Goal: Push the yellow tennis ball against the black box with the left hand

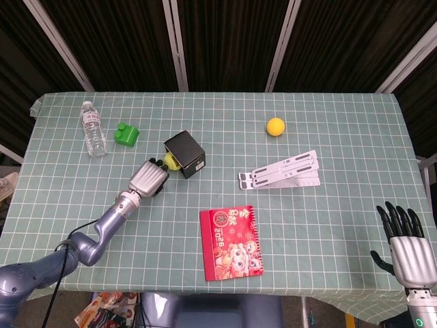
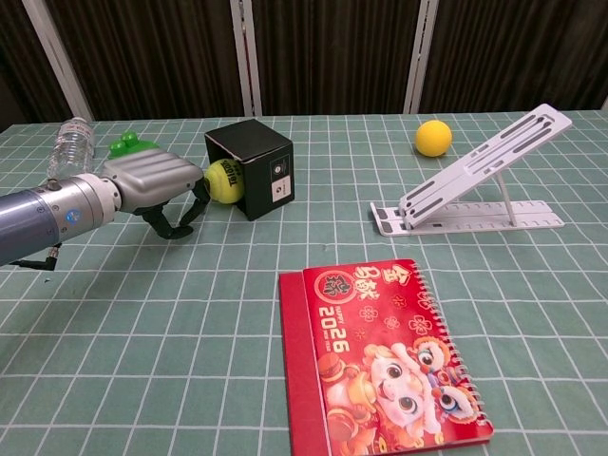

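Observation:
The yellow tennis ball (image 1: 171, 161) (image 2: 226, 180) lies partly inside the open left side of the black box (image 1: 185, 154) (image 2: 252, 167) on the green checked cloth. My left hand (image 1: 150, 179) (image 2: 152, 185) sits right behind the ball on its left, knuckles touching it, with the dark fingers (image 2: 180, 217) curled down toward the table and nothing held in them. My right hand (image 1: 410, 249) hovers at the table's near right corner, fingers spread and empty; only the head view shows it.
A water bottle (image 1: 93, 128) (image 2: 68, 147) and a green block (image 1: 126, 133) (image 2: 131, 144) lie at the far left. A plain yellow ball (image 1: 275, 126) (image 2: 433, 138), a white folding stand (image 1: 283, 171) (image 2: 484, 171) and a red calendar (image 1: 231, 242) (image 2: 380, 351) occupy the middle and right.

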### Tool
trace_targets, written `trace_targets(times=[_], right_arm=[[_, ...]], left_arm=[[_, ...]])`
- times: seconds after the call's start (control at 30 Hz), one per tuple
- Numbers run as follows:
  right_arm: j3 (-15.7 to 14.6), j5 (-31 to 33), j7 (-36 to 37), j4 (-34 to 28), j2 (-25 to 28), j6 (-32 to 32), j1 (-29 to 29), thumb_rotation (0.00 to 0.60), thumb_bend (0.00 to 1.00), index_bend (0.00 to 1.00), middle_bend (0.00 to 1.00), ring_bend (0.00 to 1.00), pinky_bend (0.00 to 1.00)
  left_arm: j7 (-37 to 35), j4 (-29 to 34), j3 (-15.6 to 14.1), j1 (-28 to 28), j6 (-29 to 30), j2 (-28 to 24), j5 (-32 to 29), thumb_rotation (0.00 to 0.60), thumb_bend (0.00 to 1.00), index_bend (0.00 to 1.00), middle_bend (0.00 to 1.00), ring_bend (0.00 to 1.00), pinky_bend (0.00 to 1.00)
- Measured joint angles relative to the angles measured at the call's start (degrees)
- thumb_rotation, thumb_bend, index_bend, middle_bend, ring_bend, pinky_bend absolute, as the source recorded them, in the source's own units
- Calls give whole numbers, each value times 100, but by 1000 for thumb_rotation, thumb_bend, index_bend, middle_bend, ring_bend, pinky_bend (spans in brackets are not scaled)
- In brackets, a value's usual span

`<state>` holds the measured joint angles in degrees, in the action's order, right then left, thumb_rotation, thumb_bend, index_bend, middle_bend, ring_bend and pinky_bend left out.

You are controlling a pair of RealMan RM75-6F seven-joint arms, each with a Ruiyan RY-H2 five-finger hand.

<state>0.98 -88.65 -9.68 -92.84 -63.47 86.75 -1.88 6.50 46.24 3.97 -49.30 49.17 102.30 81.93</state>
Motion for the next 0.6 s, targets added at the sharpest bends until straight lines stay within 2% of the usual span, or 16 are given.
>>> trace_targets(times=[0.1,0.2,0.37,0.6], right_arm=[[1,-24,16,6,-1,38,16,600,248,0,0,0,0],[-3,-31,0,12,-10,33,19,600,248,0,0,0,0],[-16,-21,-62,-22,-11,-16,14,600,248,0,0,0,0],[-40,-18,-45,-76,37,-65,16,600,248,0,0,0,0]], left_arm=[[-79,-88,-8,-7,-5,58,28,600,340,495,361,203,220],[-104,-170,-33,-14,19,100,86,600,335,494,353,161,134],[-172,-266,-85,-10,135,158,201,600,335,493,346,104,45],[-280,-488,-197,21,473,271,456,600,334,491,296,69,28]])
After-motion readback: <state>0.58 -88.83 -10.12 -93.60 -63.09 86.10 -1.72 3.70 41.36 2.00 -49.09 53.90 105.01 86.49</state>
